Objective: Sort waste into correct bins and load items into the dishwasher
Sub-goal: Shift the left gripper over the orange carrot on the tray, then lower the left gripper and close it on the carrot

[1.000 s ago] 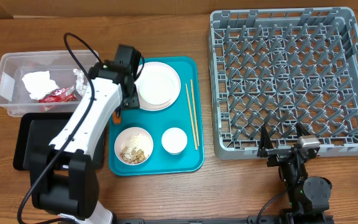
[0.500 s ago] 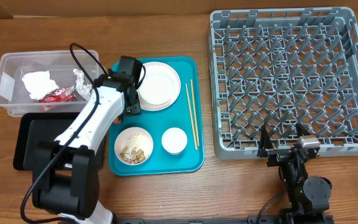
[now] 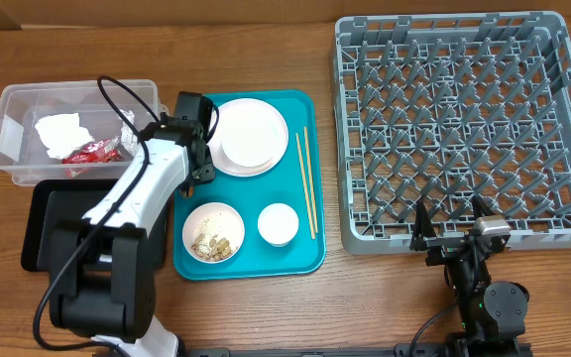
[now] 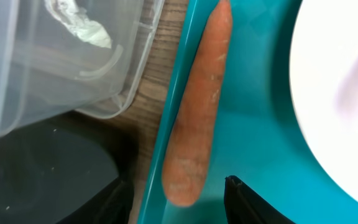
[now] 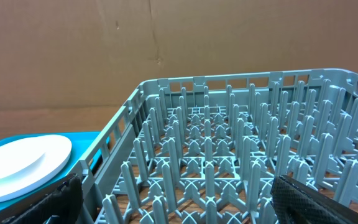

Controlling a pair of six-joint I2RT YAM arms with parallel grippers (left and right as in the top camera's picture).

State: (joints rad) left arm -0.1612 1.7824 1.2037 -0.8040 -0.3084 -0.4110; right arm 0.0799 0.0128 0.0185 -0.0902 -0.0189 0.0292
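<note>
On the teal tray [image 3: 295, 253], left of centre in the overhead frame, one white plate [image 3: 253, 136], one bowl [image 3: 213, 232] of scraps, one small cup [image 3: 278, 224] and one pair of chopsticks [image 3: 306, 181] are sitting. One clear tub [image 3: 8, 139] is holding one tissue [image 3: 57, 131], one red wrapper [image 3: 89, 151] and one foil wad [image 3: 129, 134], above one black tray [image 3: 57, 223]. One grey rack [image 3: 464, 129] is filling the right. The left gripper [image 4: 178, 182] is standing partly spread, straddling the near end of the single carrot [image 4: 194, 106], which is lying along the teal tray's left rim; only the wrist view is showing it whole, the arm hiding most of it overhead. The right gripper [image 3: 451, 226] is gaping wide below the rack.
</note>
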